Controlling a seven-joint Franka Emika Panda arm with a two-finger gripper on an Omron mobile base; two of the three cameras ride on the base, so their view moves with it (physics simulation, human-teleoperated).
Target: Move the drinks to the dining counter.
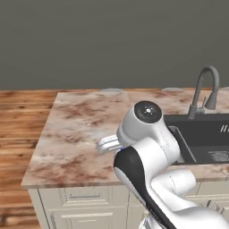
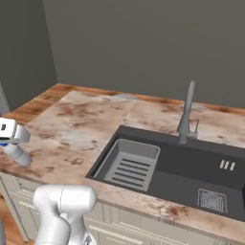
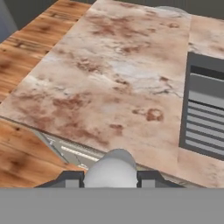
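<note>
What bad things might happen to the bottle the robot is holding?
1. The gripper holds the whitish bottle near the front edge of the dining counter. Let go this early, it might drop to the wooden floor.
2. The bottle hangs tilted, so set down like that it may tip and roll.
3. The dark sink lies to one side; a rolling bottle could end up in there.

Left base view behind the arm, looking forward and down across the marbled desk [image 1: 76, 129], right base view angled over the sink [image 2: 172, 167] and faucet [image 2: 186, 112], both sharing desk and sink, hand view close above the desk's front edge.
</note>
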